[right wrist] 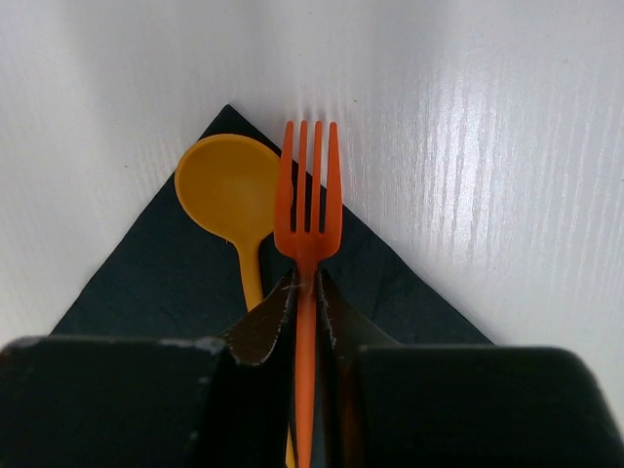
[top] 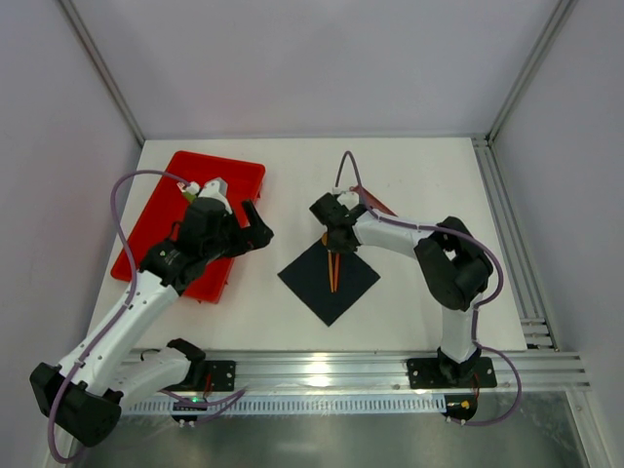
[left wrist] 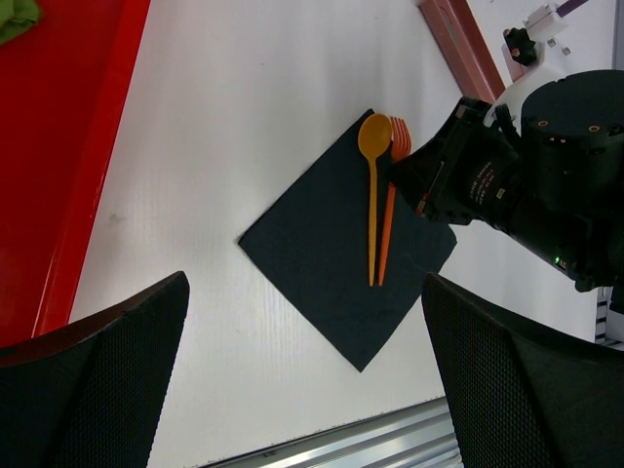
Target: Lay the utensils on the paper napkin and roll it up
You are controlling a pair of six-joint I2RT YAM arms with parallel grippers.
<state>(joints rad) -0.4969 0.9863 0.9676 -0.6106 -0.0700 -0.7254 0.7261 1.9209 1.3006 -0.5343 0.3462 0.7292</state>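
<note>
The black paper napkin (top: 329,283) lies as a diamond on the white table between the arms. It also shows in the left wrist view (left wrist: 322,263) and the right wrist view (right wrist: 156,278). A yellow spoon (left wrist: 372,185) and an orange fork (left wrist: 388,214) lie side by side on it. My right gripper (top: 336,237) is at the napkin's far corner. In the right wrist view the gripper (right wrist: 308,292) is shut on the fork's (right wrist: 307,195) handle, beside the spoon (right wrist: 229,190). My left gripper (left wrist: 304,283) is open and empty, left of the napkin near the red tray.
A red tray (top: 166,239) lies at the left under my left arm, with a green piece (left wrist: 15,15) on it. A long brown tray (left wrist: 458,44) lies behind the right gripper. The metal rail (top: 322,369) runs along the near edge.
</note>
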